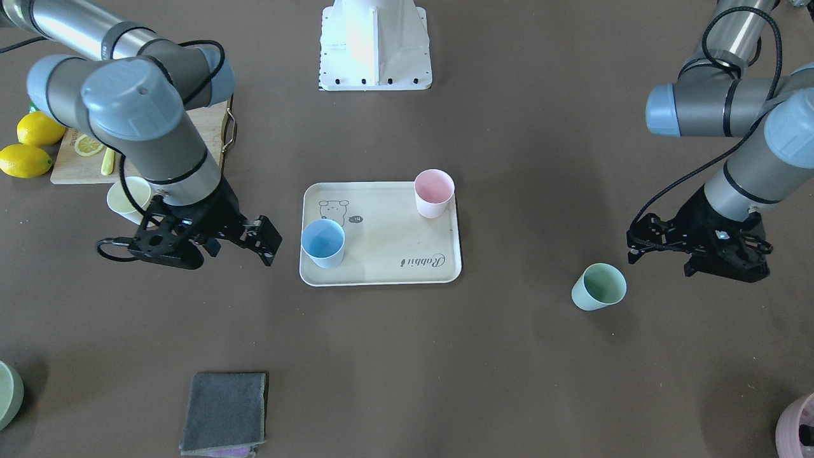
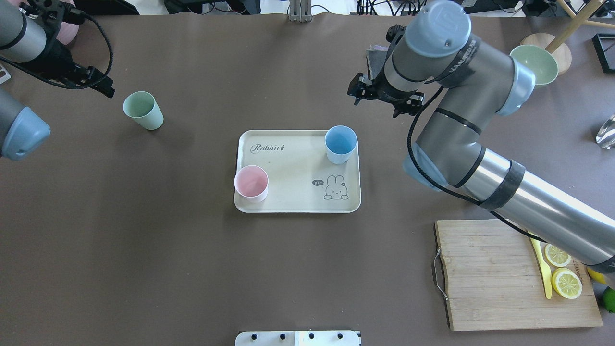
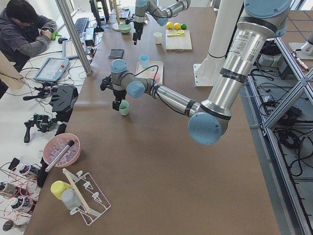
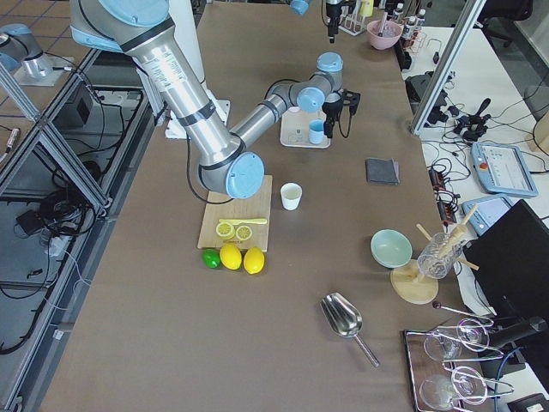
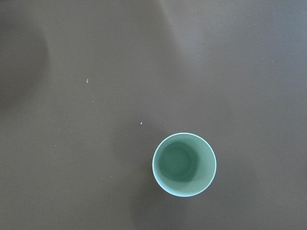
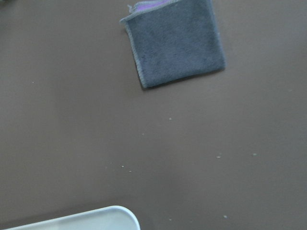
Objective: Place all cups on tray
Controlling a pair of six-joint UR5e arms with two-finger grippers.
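The cream tray (image 1: 388, 229) lies mid-table with the light blue cup (image 1: 322, 243) and the pink cup (image 1: 434, 193) standing upright on it. The mint green cup (image 1: 598, 286) stands on the bare table, also in the left wrist view (image 5: 184, 164), seen from above. My left gripper (image 1: 636, 248) hovers close beside it, open and empty. The pale yellow cup (image 1: 129, 197) stands by the cutting board, partly hidden behind my right arm. My right gripper (image 1: 267, 240) is open and empty, just off the tray's edge near the blue cup.
A wooden cutting board (image 2: 490, 274) with lemon slices and a yellow knife lies by my right arm, whole lemons (image 1: 28, 146) beside it. A grey cloth (image 1: 224, 413) lies at the far side. A green bowl (image 2: 533, 65) and a mauve vessel (image 1: 798, 426) sit at the edges.
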